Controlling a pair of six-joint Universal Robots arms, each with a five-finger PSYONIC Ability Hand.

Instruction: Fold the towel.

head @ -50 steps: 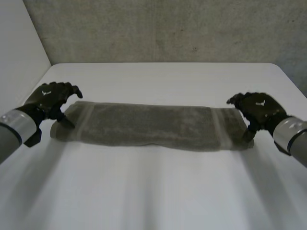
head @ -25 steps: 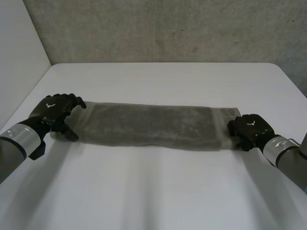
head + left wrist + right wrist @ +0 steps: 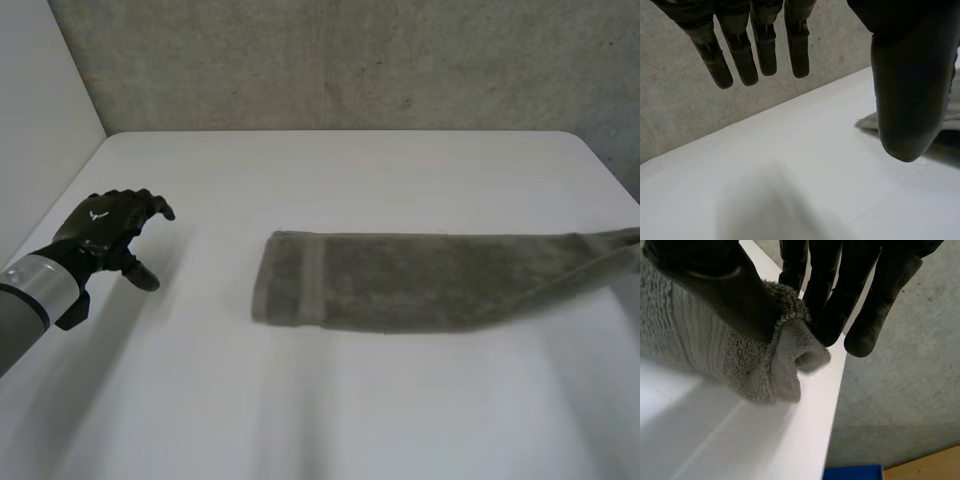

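The towel (image 3: 400,280) lies as a long, narrow folded band on the white worktop (image 3: 330,170), across the centre and right of the head view. Its left end is a blunt folded edge with a woven stripe just inside it, a little left of the frame's centre. From there the band runs to the right edge of the frame, where it narrows and seems raised slightly off the surface.

The left hand (image 3: 100,228) is at the middle left of the frame, well apart from the towel, with bare worktop between them. It holds nothing. In the left wrist view its fingers (image 3: 742,55) are straight and slightly spread, and the thumb is set wide from them with an empty gap between. The towel's end lies on the worktop beyond the thumb, untouched.

In the right wrist view the right hand (image 3: 865,290) pinches the towel's other end. The thumb presses down on the terry cloth and the fingers curl in against it from the opposite side. The cloth bunches into a thick fold between them. That fold hangs just below the fingertips, at the very edge of the worktop, with a concrete wall (image 3: 900,390) beyond.
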